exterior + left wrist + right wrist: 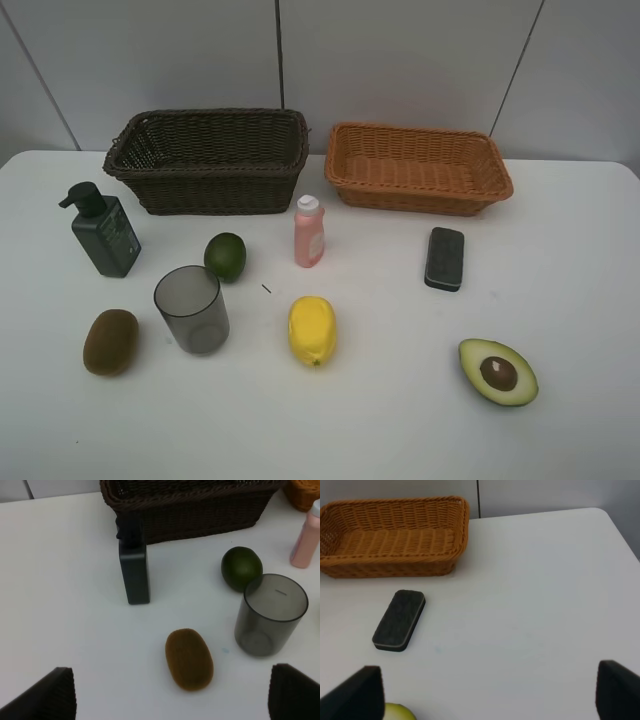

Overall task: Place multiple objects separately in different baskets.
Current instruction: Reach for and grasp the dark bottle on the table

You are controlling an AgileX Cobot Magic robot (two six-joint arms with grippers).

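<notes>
Exterior high view: 2 baskets stand side by side at the back of the white table point(570, 300), the dark basket point(210, 190) on the left and the tan basket point(420, 195) on the right, a gap between them. All 8 objects sit on the table in front of them, none in a basket. The pump bottle point(104, 232) stands upright before the dark basket's left end. The lime point(225, 256) lies to its right, with the cup point(191, 309) upright, mouth up, just in front of it, and the kiwi point(110, 342) left of the cup. The pink bottle point(309, 232) stands upright near the dark basket's right corner, and the lemon point(312, 330) lies in front of it. The eraser point(444, 258) lies flat before the tan basket. The avocado point(498, 372) rests cut face up, pit showing, at the front right.

Left wrist view: the left gripper point(172, 700) is spread wide and grips nothing, with the kiwi near it. Right wrist view: the right gripper point(487, 692) is likewise wide apart and empty, the eraser well ahead of it.
</notes>
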